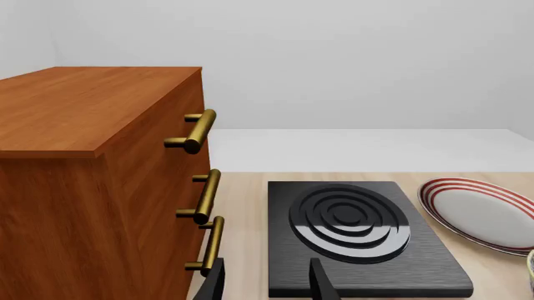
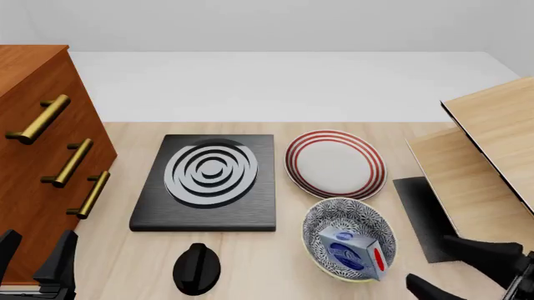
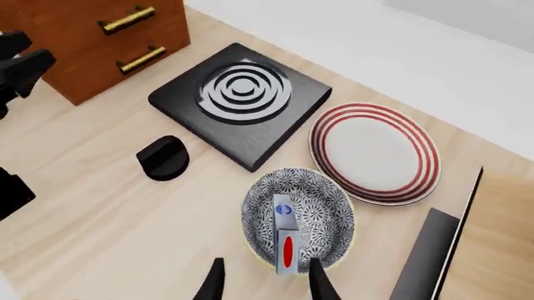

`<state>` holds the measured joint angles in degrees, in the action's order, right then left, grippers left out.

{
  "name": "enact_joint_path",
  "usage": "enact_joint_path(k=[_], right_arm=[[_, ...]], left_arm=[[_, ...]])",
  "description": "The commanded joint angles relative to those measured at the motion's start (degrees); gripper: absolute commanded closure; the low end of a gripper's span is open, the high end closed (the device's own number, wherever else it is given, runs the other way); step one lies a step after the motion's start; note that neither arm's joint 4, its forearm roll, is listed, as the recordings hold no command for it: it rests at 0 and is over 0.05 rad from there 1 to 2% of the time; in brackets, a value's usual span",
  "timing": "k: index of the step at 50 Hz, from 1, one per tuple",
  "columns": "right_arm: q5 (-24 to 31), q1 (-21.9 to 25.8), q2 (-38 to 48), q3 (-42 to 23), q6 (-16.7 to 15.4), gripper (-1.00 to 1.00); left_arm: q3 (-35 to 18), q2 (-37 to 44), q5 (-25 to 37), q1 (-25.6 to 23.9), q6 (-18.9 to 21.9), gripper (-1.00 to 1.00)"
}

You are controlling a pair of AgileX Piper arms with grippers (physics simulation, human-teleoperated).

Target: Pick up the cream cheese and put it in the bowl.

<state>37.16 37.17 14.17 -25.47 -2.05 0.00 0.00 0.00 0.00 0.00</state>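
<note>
Right tool (image 2: 467, 269) open | bowl (image 2: 321, 215) holds cream cheese (image 2: 353, 253) | plate (image 2: 336, 163) beside

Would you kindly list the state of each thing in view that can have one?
cream cheese: in the bowl, leaning on its wall, released
bowl: upright, holding the carton
plate: flat, bare
stove knob: lying on the table
cabinet drawers: closed
left claw: open, empty
right claw: open, empty

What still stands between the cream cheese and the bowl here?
Nothing visible does: the cream cheese already lies inside the bowl, leaning against its near rim. The right gripper is open just to the right of it, not holding it.
</note>
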Motion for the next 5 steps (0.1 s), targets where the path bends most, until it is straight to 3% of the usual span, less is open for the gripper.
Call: enact_joint_path(k=[1, 5], right_arm=[[4.9, 2.1, -7.3, -2.9, 0.7, -1.00], [6.5, 2.7, -9.9, -3.6, 1.2, -1.00]], left_arm=[[0.0, 0.0, 0.0, 0.0, 0.0, -1.00], [0.0, 0.0, 0.0, 0.0, 0.0, -1.00]])
